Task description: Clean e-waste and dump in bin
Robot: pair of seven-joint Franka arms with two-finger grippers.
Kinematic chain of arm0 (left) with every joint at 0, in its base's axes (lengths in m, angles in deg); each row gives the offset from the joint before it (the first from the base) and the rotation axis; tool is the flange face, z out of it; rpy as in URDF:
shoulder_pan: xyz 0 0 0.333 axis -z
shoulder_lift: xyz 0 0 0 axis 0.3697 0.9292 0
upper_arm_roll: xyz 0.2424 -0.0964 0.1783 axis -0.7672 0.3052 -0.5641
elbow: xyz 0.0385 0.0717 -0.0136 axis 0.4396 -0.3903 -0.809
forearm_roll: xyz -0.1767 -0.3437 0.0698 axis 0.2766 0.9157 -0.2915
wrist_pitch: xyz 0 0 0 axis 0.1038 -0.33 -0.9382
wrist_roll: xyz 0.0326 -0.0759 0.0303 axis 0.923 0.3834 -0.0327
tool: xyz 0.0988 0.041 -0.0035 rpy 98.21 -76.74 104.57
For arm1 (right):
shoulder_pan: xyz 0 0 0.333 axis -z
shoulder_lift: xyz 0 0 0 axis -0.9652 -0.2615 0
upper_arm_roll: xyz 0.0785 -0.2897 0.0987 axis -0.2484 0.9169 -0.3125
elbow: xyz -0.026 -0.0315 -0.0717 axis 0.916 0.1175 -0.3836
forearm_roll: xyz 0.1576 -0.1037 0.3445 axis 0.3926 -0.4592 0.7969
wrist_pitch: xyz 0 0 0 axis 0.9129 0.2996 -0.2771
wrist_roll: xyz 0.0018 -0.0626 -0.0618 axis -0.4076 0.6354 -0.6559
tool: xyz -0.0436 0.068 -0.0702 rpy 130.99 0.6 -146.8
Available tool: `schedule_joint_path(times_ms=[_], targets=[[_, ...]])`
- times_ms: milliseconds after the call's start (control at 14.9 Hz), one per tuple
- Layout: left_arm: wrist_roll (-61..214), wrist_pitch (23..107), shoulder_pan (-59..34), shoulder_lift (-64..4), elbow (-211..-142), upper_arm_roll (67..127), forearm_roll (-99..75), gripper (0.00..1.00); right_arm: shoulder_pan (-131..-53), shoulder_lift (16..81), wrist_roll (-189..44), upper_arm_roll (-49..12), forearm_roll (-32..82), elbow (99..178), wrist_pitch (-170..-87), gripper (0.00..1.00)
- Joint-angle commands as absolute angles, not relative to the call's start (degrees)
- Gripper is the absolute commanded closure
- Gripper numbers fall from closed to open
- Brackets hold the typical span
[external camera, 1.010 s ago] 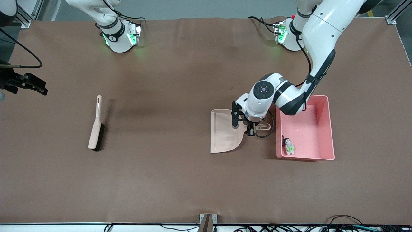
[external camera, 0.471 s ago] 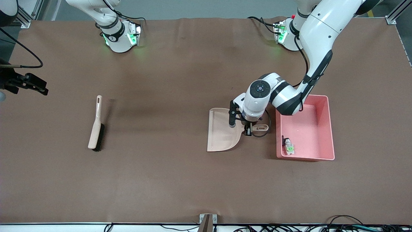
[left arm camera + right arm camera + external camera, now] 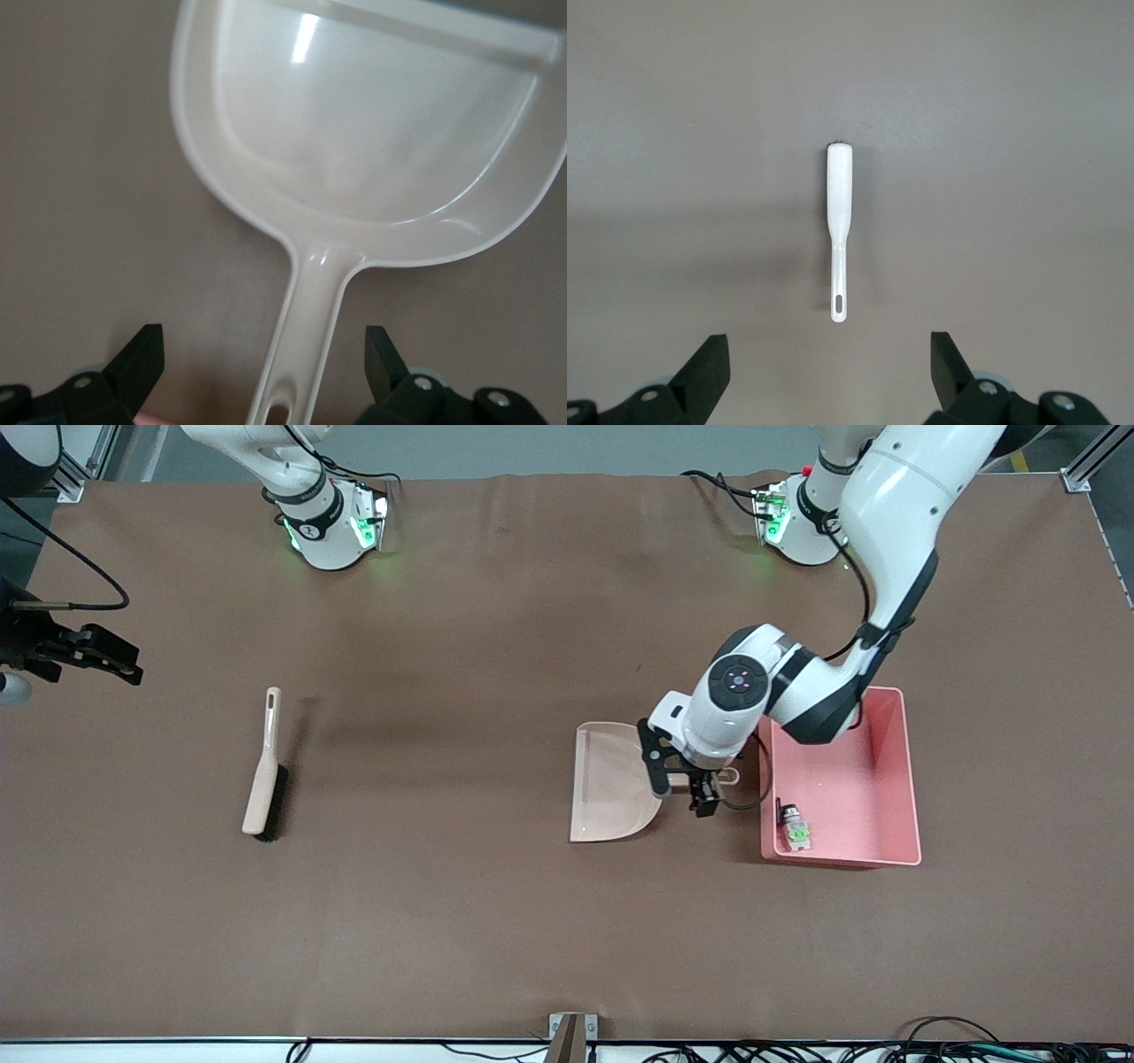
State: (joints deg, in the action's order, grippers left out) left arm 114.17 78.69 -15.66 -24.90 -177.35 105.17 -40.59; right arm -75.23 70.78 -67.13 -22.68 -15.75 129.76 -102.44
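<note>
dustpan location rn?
Front view: the dustpan lies flat on the table beside the bin, toward the left arm's end, under the open left gripper.

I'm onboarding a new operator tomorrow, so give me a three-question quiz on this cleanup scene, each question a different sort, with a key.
1. True or false: the e-waste lies in the pink bin.
2. Multiple choice: the left gripper is A) shut on the dustpan, B) open over the dustpan's handle, C) open over the bin.
3. Fill in: the right gripper waits, open, above the ___.

Key
1. True.
2. B; the left wrist view shows the handle between spread fingers, untouched.
3. Brush, lying toward the right arm's end of the table.
</note>
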Motion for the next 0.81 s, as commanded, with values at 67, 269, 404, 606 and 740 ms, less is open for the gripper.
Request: schedule_joint_path(times_ms=[67, 269, 404, 606, 740], targets=[[100.32, 71.96, -18.26, -34.37, -177.85, 105.0, -35.88, 0.0, -75.37, 72.06, -66.8, -22.76, -15.98, 131.01, -102.37, 0.0], [93.98, 67.83, -19.85, -41.22, -178.38, 103.16, -34.39, 0.0, -75.37, 72.06, -66.71, -22.76, -15.89, 130.92, -102.37, 0.0], [88.88, 64.32, -20.28, -45.62, -178.38, 102.71, -32.28, 0.0, -75.28, 72.14, -66.71, -22.76, -15.81, 131.01, -101.68, 0.0], [88.42, 61.05, -20.73, -50.28, -177.94, 97.55, -31.48, 0.0, -75.28, 72.14, -66.18, -22.59, -12.74, 130.75, -101.93, 0.0], [88.51, 60.61, -20.81, -52.66, -177.24, 94.2, -31.48, 0.0, -75.19, 72.06, -66.09, -22.58, -12.64, 130.22, -102.02, 0.0]])
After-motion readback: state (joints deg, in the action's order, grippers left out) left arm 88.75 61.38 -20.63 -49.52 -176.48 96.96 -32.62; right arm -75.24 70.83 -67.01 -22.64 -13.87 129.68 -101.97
